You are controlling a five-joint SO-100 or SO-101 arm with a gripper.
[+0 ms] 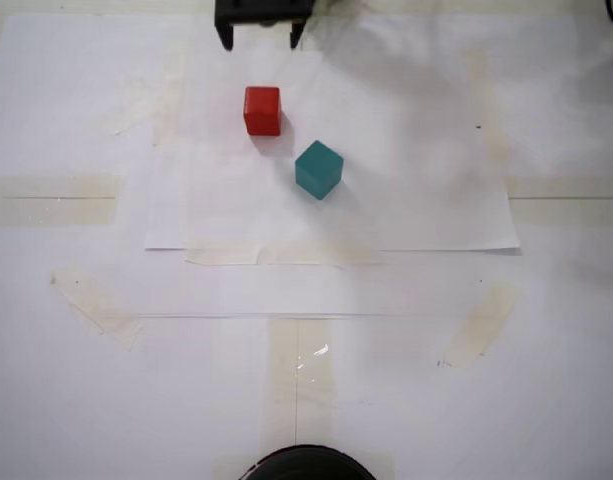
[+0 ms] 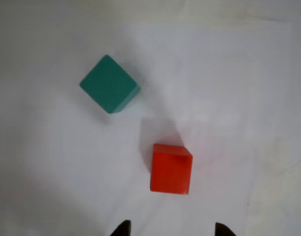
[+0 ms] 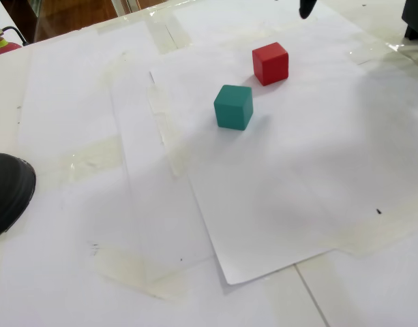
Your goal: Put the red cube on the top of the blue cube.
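So the worktop (image 1: 76,400) is basically all white, covered in sheets of paper held down with strips of yellowish clear tape (image 1: 51,198). One smaller sheet of paper (image 1: 426,200) sits on top in the middle, and both cubes are on it. The red cube (image 1: 262,110) rests flat on that sheet, and the blue cube (image 1: 318,169) (more teal really) sits near it, turned at an angle, with a clear gap between the two. Neither is stacked on the other.

The gripper (image 1: 260,40) hangs at the top edge of a fixed view, just beyond the red cube and not touching it. In the wrist view its two dark fingertips (image 2: 122,229) poke in from the bottom edge, spread wide apart with nothing between them, and the red cube lies just ahead of that gap.

Room-wise: a fixed view shows a strip of brown wooden floor (image 3: 72,13) past the far corner, plus a small red object (image 3: 5,46) at the left edge. A dark rounded thing (image 3: 7,191) sits on the worktop's left side there.
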